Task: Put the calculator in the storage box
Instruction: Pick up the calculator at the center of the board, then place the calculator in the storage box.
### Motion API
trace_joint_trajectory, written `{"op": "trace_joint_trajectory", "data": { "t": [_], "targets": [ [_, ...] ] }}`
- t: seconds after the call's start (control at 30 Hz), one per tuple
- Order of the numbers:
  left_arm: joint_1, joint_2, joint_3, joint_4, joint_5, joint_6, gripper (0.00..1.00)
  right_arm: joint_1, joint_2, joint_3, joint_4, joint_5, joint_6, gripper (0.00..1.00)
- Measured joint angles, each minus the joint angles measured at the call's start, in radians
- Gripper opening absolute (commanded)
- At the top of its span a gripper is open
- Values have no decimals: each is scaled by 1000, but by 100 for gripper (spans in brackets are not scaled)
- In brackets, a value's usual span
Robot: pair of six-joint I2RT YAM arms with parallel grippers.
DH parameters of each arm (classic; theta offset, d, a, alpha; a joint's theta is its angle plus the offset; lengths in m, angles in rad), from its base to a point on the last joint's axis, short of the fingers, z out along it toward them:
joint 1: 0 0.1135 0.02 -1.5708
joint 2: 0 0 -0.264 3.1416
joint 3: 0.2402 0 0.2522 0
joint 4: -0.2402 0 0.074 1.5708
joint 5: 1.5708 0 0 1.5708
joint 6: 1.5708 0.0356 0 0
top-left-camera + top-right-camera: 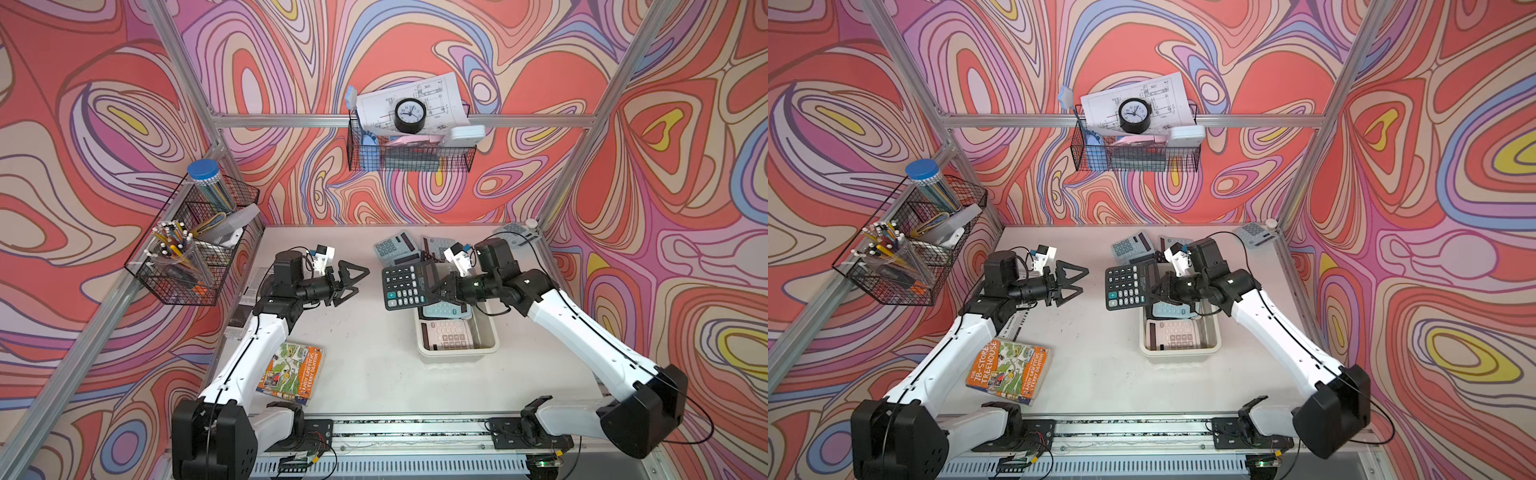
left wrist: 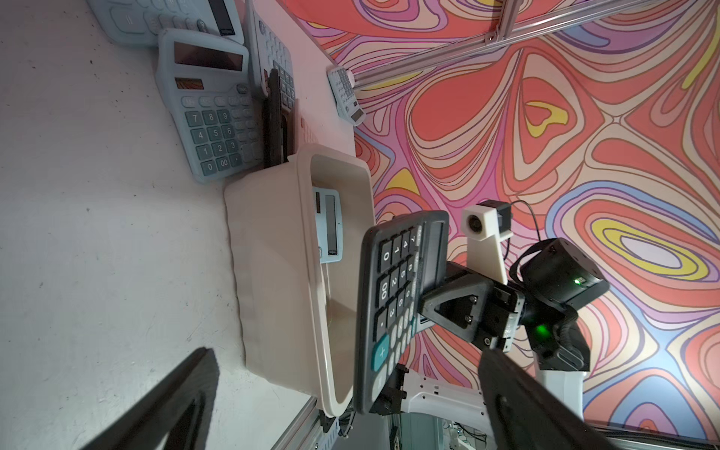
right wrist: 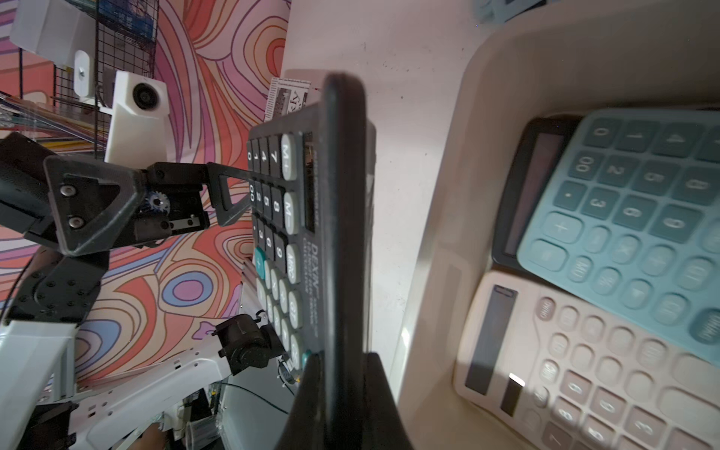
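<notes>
Top view: gripping black calculator (image 1: 409, 286) by right edge in closed right gripper (image 1: 436, 291), raised over storage box (image 1: 494, 332) far-left rim, mostly outside. With left gripper (image 1: 360, 282) spread wide, clear. Risks pivoting in thin pinch, or landing on rim or table if let go here.

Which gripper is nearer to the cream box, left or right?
The right. The right gripper, shut on the black calculator, is over the far end of the cream box. The left gripper is open and well apart, to its side.
</notes>
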Motion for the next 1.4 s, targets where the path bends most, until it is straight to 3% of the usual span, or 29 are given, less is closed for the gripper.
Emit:
{"op": "trace_joint_trajectory", "data": {
  "t": [0.23,0.43,0.87,1.4],
  "targets": [
    [0,-4,2,-82,-44,62,99,-14,-130,47,-247,210,-51,0],
    [0,-3,2,-105,-54,79,99,-16,-153,53,-408,329,-49,0],
    [0,-3,-11,-111,-57,84,99,-16,-47,-54,-479,301,63,0],
    [0,5,-18,-111,-57,90,98,-16,68,-78,-497,288,205,0]
  ]
}}
